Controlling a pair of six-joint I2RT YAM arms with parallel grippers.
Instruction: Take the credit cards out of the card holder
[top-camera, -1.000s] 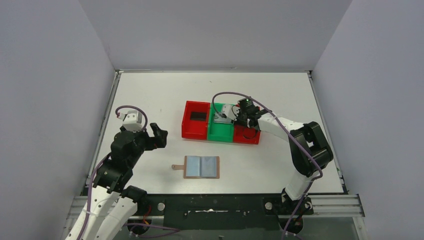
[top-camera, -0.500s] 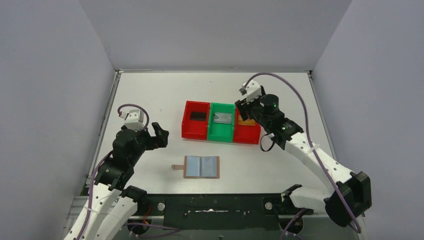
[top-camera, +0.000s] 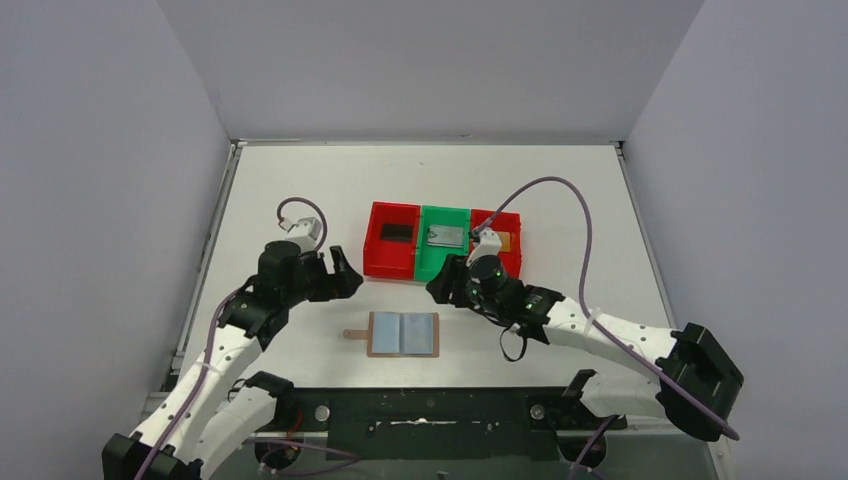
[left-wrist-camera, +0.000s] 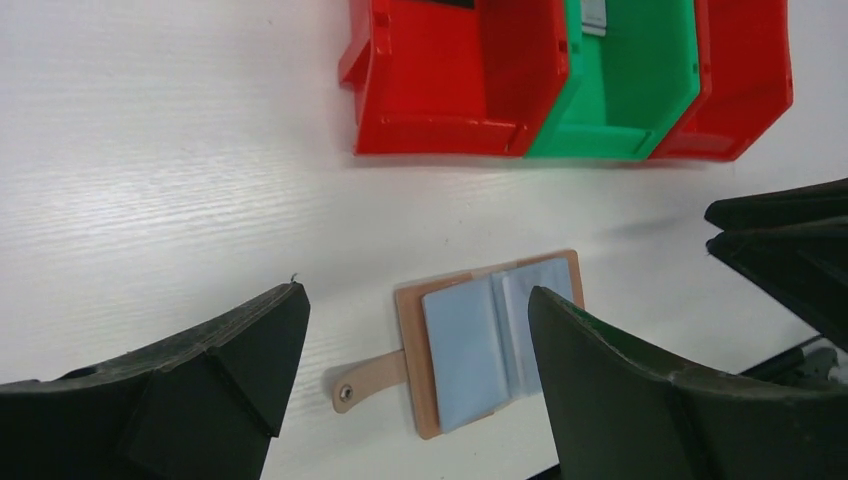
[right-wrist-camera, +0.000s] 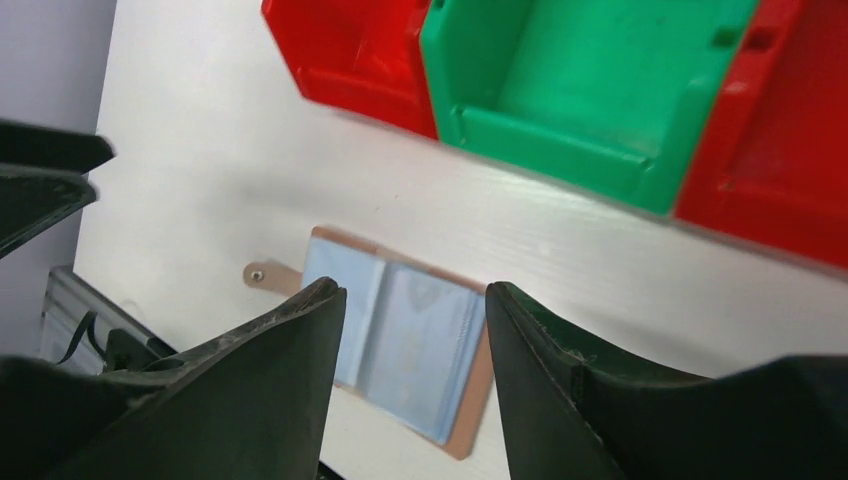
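Two robot arms poised over a small, open tan-brown leather-like card holder (top-camera: 403, 334) on a white table (top-camera: 300, 200).

The card holder lies flat, grey-blue lining up, near the table's front edge. The left gripper (left-wrist-camera: 415, 295) hangs above it spread wide. The right gripper (right-wrist-camera: 415, 290) hovers with a narrower gap. Both are empty. A black card (top-camera: 397, 233) and a silver-grey card (top-camera: 445, 236) lie in the red and green plastic bins (top-camera: 392, 266). Whether any card remains pocketed cannot be told; if so, pinning the tan border while sliding the card along its pocket seems best. No writing is legible.
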